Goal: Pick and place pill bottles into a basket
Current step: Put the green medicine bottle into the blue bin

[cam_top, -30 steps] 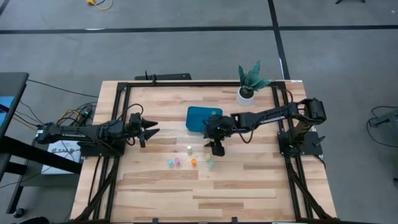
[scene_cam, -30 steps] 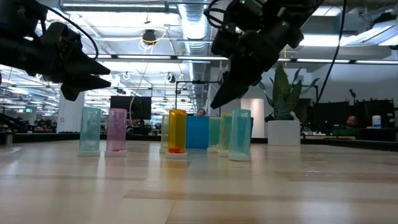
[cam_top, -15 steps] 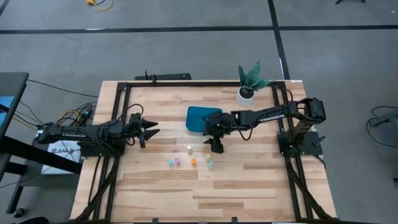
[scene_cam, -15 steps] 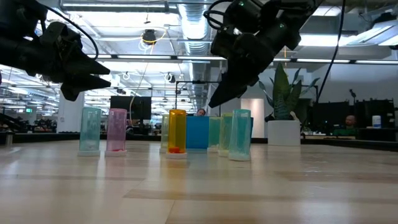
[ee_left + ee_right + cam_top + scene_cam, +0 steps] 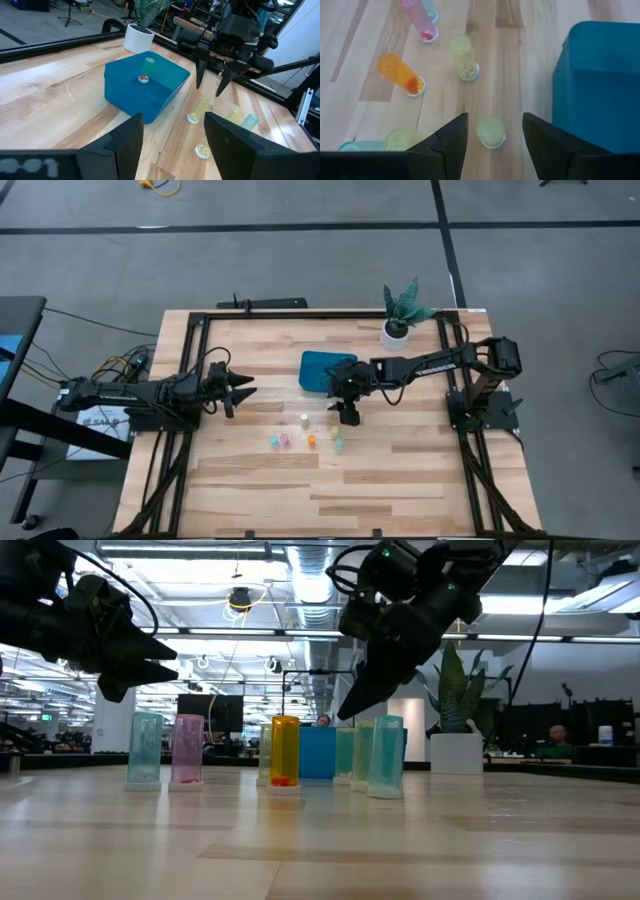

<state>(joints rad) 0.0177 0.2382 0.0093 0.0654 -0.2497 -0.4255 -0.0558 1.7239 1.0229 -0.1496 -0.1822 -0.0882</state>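
The teal-blue basket (image 5: 325, 370) stands mid-table and holds one pale green bottle (image 5: 148, 66) with red pills in it. Several tiny pill bottles stand upright near it: pale yellow (image 5: 303, 420), blue (image 5: 272, 441), pink (image 5: 285, 440), orange (image 5: 311, 440) and green (image 5: 338, 443). My right gripper (image 5: 347, 417) is open and hovers just on the near side of the basket, above a pale green bottle (image 5: 490, 131) that shows between its fingers without touching them. My left gripper (image 5: 243, 390) is open and empty, left of the basket.
A white pot with a green plant (image 5: 397, 328) stands at the far right behind the basket. A black frame (image 5: 190, 370) runs round the table's edges. Bare wood lies toward the near edge (image 5: 330, 490).
My right gripper has shifted a little toward the basket and stays open. The bottles and my left arm have kept still.
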